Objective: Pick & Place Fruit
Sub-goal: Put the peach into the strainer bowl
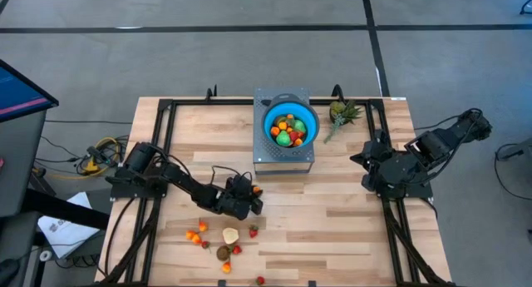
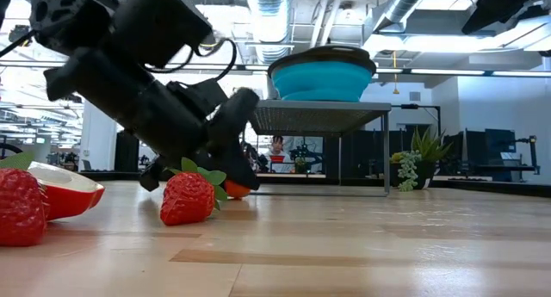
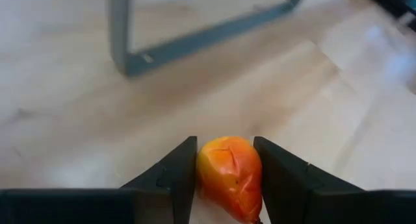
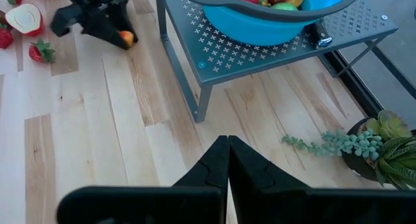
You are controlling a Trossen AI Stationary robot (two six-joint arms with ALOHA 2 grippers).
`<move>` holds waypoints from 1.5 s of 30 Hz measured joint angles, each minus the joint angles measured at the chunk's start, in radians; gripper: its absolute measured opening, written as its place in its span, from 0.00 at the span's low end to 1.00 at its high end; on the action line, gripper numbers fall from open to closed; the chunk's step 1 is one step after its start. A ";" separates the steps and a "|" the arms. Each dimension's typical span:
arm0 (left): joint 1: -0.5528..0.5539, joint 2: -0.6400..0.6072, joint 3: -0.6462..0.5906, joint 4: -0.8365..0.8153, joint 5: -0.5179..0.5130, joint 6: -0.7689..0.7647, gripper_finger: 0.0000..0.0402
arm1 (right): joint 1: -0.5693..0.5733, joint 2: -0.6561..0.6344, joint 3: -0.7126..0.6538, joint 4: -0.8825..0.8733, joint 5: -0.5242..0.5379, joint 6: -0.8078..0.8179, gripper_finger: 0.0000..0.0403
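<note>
The left hand (image 3: 224, 178) is low over the pale wooden slatted counter (image 1: 332, 220), reaching toward its middle, and its two dark fingers (image 3: 172, 175) are clamped on a small orange-red toy fruit (image 3: 231, 175), which sits squarely between the pads with its rounded end poking out past the fingertips. In the low view the same orange fruit (image 2: 237, 189) shows at the tip of the slanted left arm, right down at the counter surface; whether it touches the wood cannot be told. In the high view the left hand (image 1: 252, 197) lies just in front of the grey perforated metal stand (image 1: 284, 158), which carries a blue collapsible bowl (image 1: 270, 121) already holding several fruits, green, orange and red (image 1: 289, 131). More loose fruit lies on the counter nearer the front edge, in front of and to the side of the left hand: a cluster of small orange pieces (image 1: 196, 235), a pale yellow halved piece (image 1: 230, 235), a brown round one (image 1: 223, 253) and a few red strawberries (image 1: 253, 231). In the low view a red strawberry with green leaves (image 2: 188, 196) stands just beside the left hand. The right hand (image 4: 227, 162) waits at the counter's right side, well apart from the fruit, its fingers pressed together on nothing. A small potted green succulent plant (image 1: 342, 114) stands beside the stand at the counter's far edge.
</note>
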 joint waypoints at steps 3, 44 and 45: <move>-0.005 -0.031 -0.001 0.001 0.036 -0.001 0.35 | 0.000 0.000 0.000 -0.002 0.000 0.000 0.00; 0.086 -0.609 0.000 0.214 0.205 0.194 0.33 | 0.000 0.000 0.000 0.001 0.000 0.000 0.00; 0.097 -0.616 0.000 0.241 0.205 0.229 0.33 | 0.000 0.000 0.000 0.002 0.000 0.000 0.00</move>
